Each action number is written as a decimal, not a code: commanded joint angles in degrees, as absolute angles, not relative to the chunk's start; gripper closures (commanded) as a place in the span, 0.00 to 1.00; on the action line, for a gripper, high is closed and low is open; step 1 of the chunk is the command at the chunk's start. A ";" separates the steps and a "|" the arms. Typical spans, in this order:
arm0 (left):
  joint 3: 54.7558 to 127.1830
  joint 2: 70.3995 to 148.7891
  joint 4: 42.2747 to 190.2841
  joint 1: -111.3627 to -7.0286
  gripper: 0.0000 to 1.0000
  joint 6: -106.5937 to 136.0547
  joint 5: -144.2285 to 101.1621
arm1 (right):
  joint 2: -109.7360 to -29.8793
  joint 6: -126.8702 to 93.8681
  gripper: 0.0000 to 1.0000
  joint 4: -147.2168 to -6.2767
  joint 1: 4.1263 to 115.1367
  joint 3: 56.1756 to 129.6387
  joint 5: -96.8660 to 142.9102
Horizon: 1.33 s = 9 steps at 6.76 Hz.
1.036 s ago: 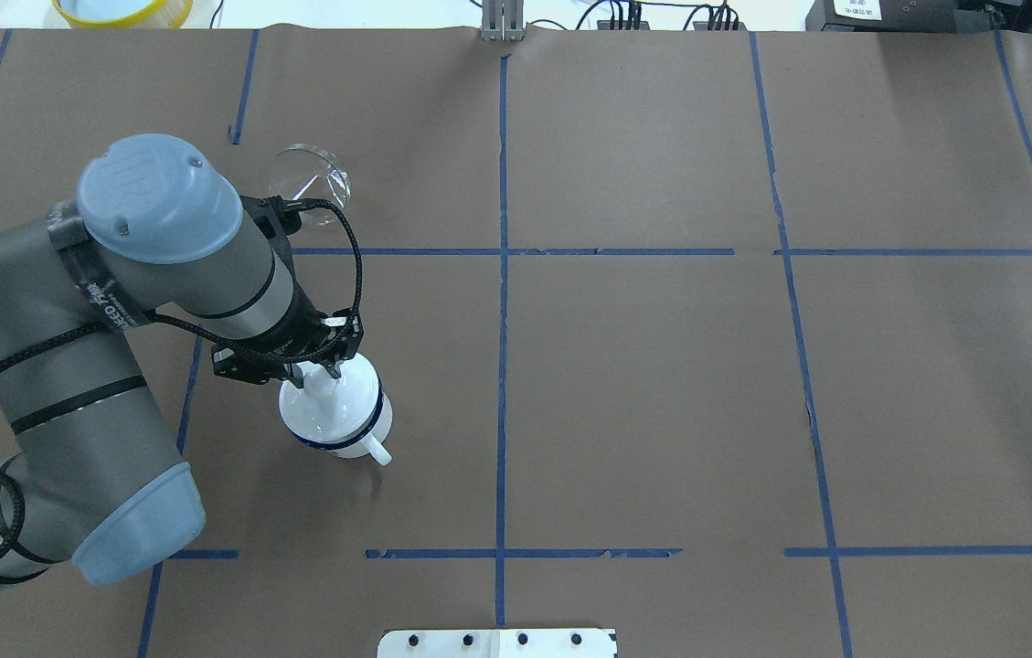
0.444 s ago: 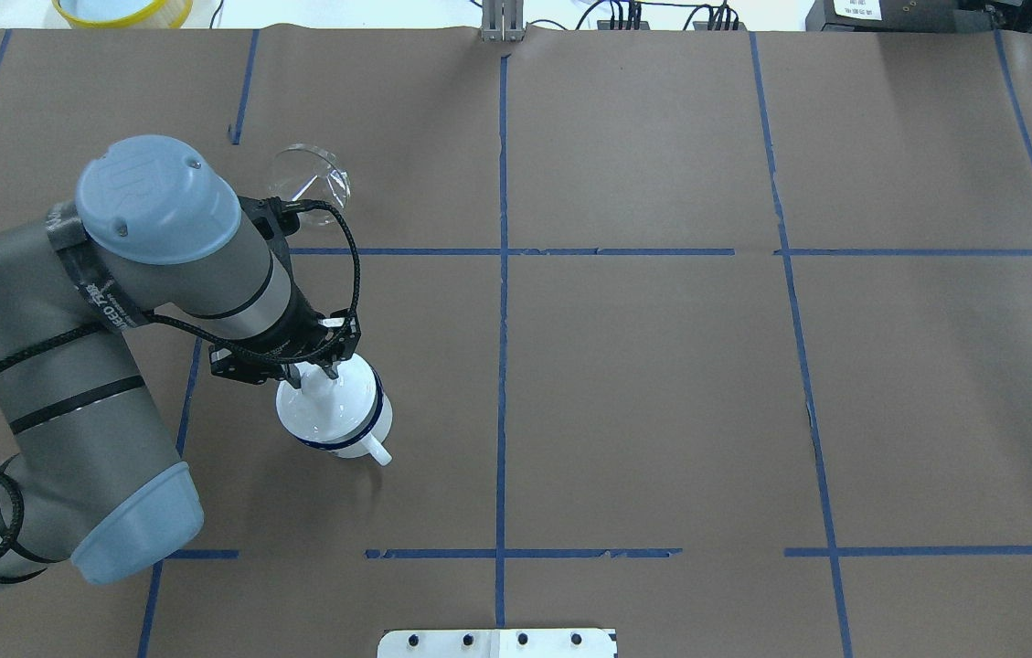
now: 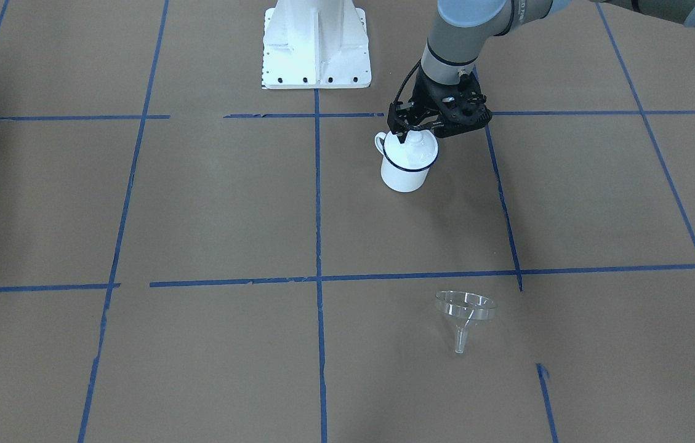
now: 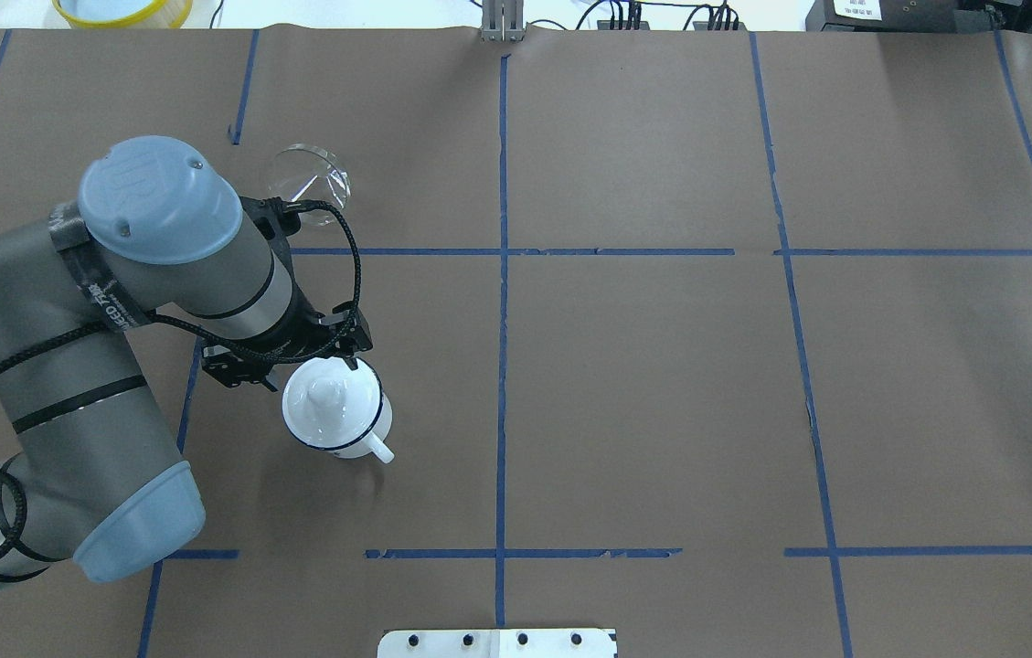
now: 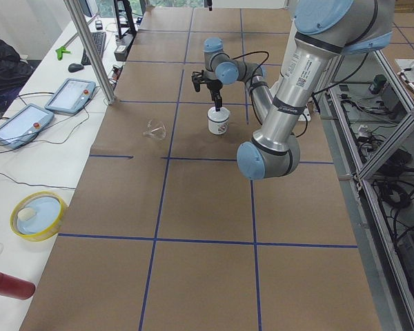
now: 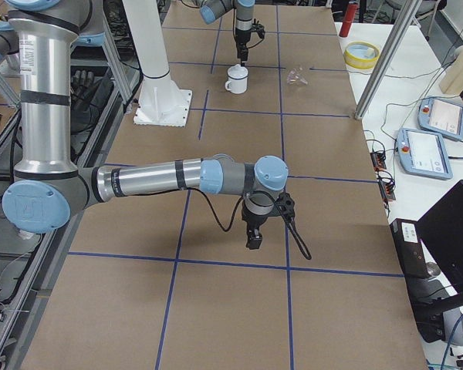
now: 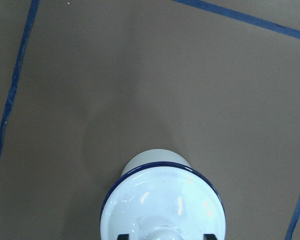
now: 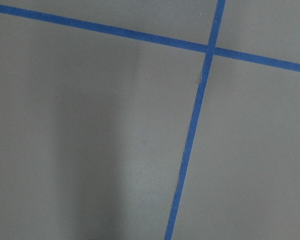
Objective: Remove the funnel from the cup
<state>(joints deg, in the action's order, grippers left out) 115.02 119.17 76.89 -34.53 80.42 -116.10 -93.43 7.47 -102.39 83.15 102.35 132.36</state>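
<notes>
the funnel [image 3: 464, 311] lies on its side on the tabletop [image 4: 662, 366], well apart from the cup [image 3: 404, 175], with a blue tape line [image 3: 421, 274] between them. a white lid [image 4: 330, 408] covers the cup's dark rim. the left pincer [image 3: 407, 134] hangs over the lid's knob [image 4: 325, 393], jaws spread either side without touching. the right pincer [image 6: 252, 239] is far off; i cannot tell its spread.

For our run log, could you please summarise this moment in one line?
funnel: on table, apart from enamel mug | lid: on mug | left gripper: open over lid | right gripper: away, state unclear
</notes>
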 commanded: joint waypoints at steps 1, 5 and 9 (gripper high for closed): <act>115.40 119.27 76.90 -34.54 0.00 80.42 -116.02 | -93.43 7.47 0.00 -102.39 83.14 102.39 132.36; 116.37 119.45 79.44 -39.95 0.00 73.95 -114.08 | -93.43 7.47 0.00 -102.39 83.14 102.39 132.36; 113.75 109.63 79.62 -63.04 0.00 40.37 -123.00 | -93.43 7.47 0.00 -102.39 83.14 102.39 132.36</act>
